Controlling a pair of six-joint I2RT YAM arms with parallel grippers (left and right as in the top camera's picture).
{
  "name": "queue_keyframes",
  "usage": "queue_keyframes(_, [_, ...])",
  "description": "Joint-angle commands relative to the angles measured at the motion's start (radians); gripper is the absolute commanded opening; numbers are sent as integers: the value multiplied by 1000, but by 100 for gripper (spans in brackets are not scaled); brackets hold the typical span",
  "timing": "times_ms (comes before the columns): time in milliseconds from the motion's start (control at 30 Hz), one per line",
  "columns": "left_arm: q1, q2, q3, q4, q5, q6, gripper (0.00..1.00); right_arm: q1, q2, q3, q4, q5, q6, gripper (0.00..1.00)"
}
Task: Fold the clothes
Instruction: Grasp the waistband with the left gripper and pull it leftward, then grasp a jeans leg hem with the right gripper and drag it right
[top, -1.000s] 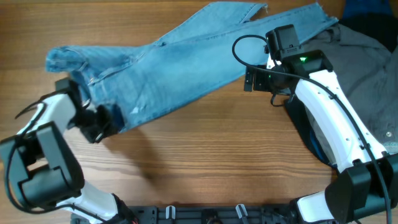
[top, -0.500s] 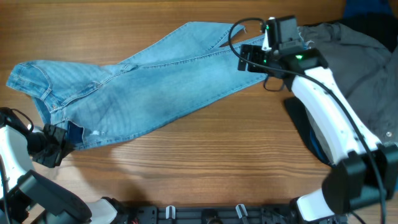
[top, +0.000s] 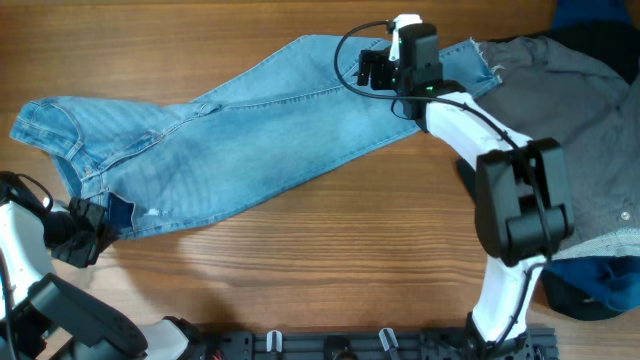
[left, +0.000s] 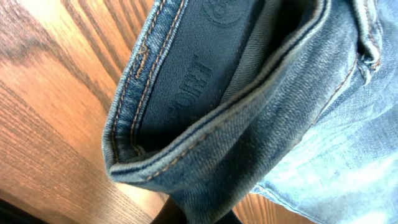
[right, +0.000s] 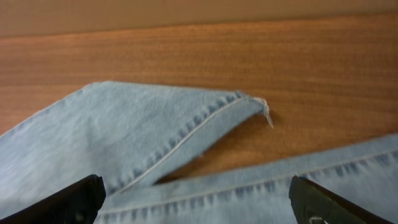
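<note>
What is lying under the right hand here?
The jeans: two leg ends with raw, frayed edges, on the wooden table. The right hand is open over them. Overhead, the hand hides part of one leg.

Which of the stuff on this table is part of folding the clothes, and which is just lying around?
Part of the job:
jeans, gripped at the waistband by the left gripper
right gripper, open over the leg ends

Just lying about:
grey shirt
dark blue cloth
</note>
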Motion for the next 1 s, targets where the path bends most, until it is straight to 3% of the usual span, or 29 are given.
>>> queue_keyframes(0, [2, -14, 16, 19, 12, 16, 5, -18, 97, 2, 54, 17, -19, 99])
queue_keyframes(200, [2, -14, 16, 38, 12, 16, 6, -19, 200, 2, 34, 17, -20, 99])
queue_keyframes(300, [2, -14, 16, 41, 12, 16, 6, -19, 200, 2, -124, 18, -19, 98])
queue_keyframes(400, [2, -14, 16, 56, 12, 16, 7, -20, 193, 2, -384, 18, -18, 86])
queue_keyframes(633, [3, -14, 16, 101, 3, 16, 9, -20, 193, 2, -869, 17, 68, 86])
queue_keyframes(833, [3, -14, 16, 131, -167, 7, 8, -20, 193, 2, -1101, 8, 93, 86])
queue_keyframes(967, [3, -14, 16, 131, -257, -19, 8, -20, 183, 2, -1155, -89, 92, 85])
